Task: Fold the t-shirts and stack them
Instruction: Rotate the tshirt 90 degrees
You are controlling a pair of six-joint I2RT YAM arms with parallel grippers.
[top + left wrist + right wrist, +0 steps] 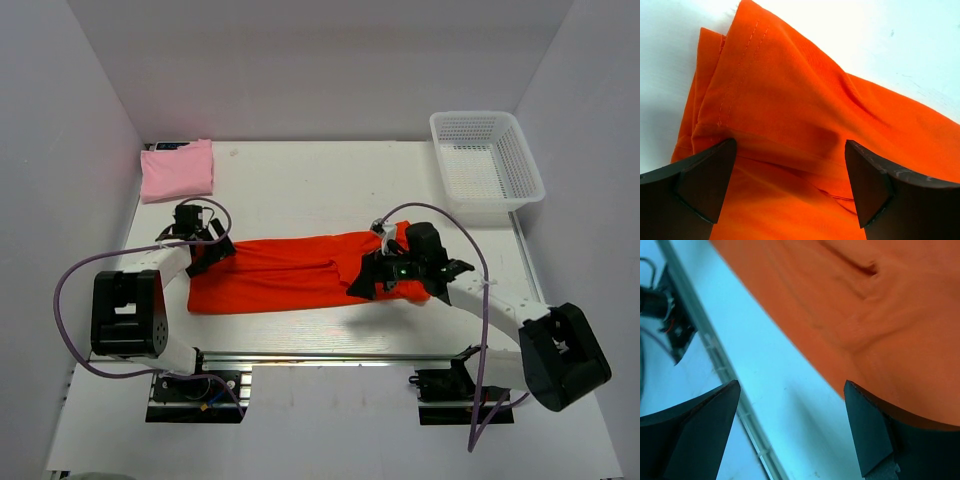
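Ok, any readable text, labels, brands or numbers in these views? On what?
None readable in any view.
Orange tee: plain, no print or tag showing.
Pink tee: plain.
Basket: no label visible.
Dark strip behind the pink tee: too small to tell if it carries any marking.

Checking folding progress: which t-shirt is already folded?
The pink t-shirt at the far left, a neat compact rectangle; the orange t-shirt lies stretched out long, not yet compact.
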